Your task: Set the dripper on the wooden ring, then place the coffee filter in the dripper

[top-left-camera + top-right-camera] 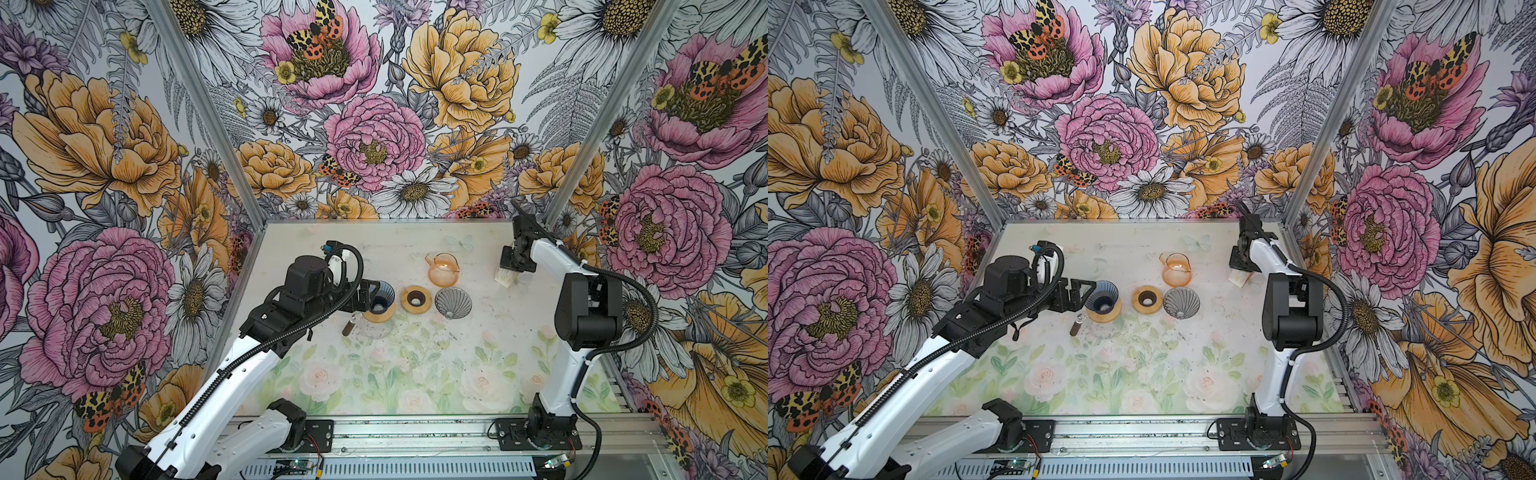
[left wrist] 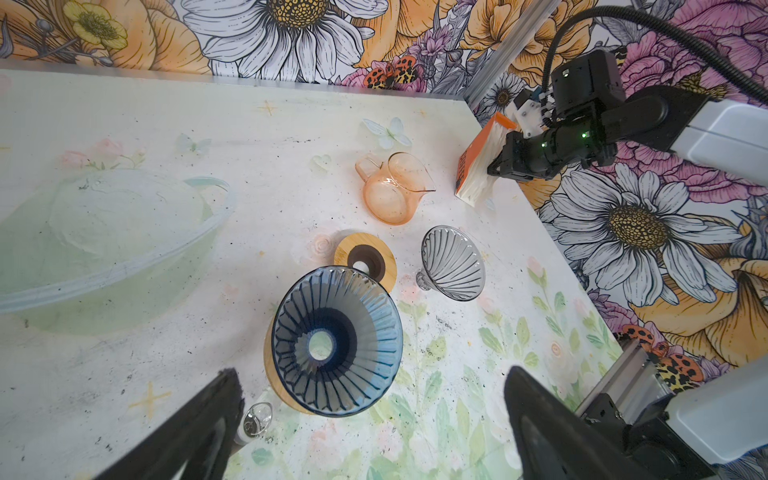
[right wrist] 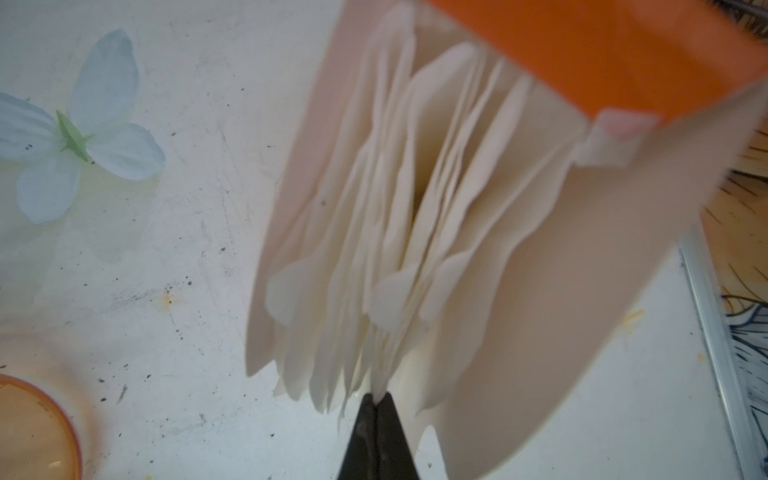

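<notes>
Filter (image 3: pixel 384 332) pinched in closed right hand (image 3: pixel 376 401), two o'clock on counter (image 3: pixel 187 249), left hand (image 2: pixel 372 371) held wide open, empty, nine o'clock of dripper (image 2: pixel 365 316)

High overhead in both top views, staring steeply down at the whole table (image 1: pixel 415 374). From the left wrist, tilted down, close over the blue dripper (image 2: pixel 336 340), orange pitcher (image 2: pixel 395 191) farther off. From the right wrist, jammed against the filter stack (image 3: pixel 395 228), same pitcher's rim at frame edge
</notes>
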You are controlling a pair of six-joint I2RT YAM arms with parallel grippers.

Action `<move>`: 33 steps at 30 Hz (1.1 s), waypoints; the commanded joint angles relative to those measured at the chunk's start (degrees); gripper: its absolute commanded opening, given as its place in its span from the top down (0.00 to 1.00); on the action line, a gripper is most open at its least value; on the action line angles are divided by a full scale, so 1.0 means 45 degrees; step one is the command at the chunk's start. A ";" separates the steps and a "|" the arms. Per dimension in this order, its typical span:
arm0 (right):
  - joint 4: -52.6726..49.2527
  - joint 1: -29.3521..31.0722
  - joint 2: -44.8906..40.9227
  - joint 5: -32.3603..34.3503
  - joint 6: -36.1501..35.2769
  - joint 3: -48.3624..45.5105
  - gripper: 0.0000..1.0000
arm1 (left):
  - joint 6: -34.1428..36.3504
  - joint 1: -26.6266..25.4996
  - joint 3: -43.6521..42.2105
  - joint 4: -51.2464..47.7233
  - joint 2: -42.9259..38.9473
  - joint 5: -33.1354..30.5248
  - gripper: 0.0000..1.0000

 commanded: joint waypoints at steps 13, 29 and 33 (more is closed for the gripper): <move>-0.1554 -0.0092 -0.1029 0.1105 -0.2278 -0.0221 1.00 | -0.0096 -0.0090 -0.0049 0.0287 0.0140 -0.0289 0.01; -0.1606 -0.0097 -0.1364 -0.1176 -0.0734 -0.0447 1.00 | -0.0161 -0.0080 -0.0041 0.0286 0.0092 -0.0319 0.01; -0.1623 -0.0096 -0.1359 -0.1107 -0.0692 -0.0519 0.95 | -0.0102 -0.0085 -0.0099 0.0277 0.0130 -0.0277 0.01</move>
